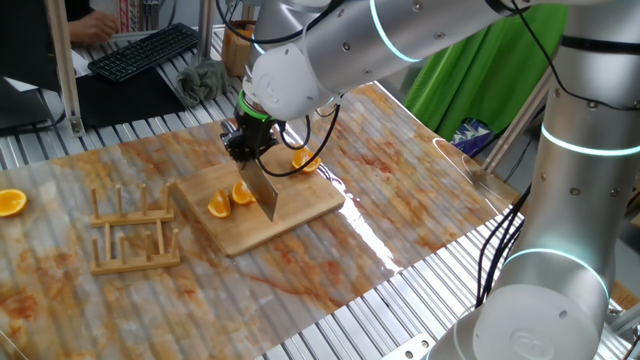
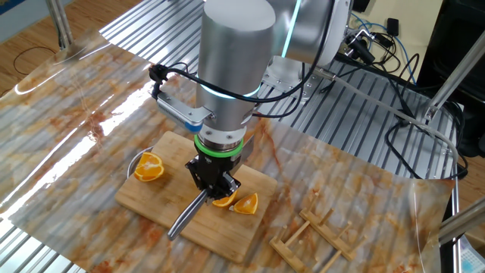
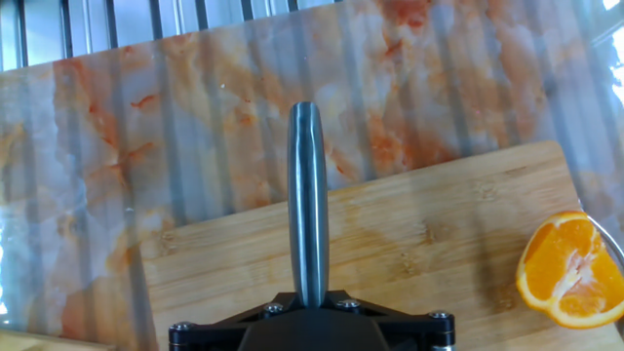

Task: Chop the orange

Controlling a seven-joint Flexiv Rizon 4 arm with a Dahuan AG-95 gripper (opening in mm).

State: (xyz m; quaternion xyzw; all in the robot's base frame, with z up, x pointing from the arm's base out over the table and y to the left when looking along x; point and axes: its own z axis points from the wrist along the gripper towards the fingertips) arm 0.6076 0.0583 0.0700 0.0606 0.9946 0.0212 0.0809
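The orange lies on the wooden board as two small wedges. The other fixed view shows the same wedges just beside the gripper. My gripper is shut on the handle of a steel knife. The blade slants down to the board right next to the wedges. In the hand view the knife's handle runs straight ahead from the gripper over the board. The wedges are out of that view.
A rounder orange half sits at the board's edge. Another half lies far off on the table. A wooden rack stands beside the board. A keyboard is behind the table.
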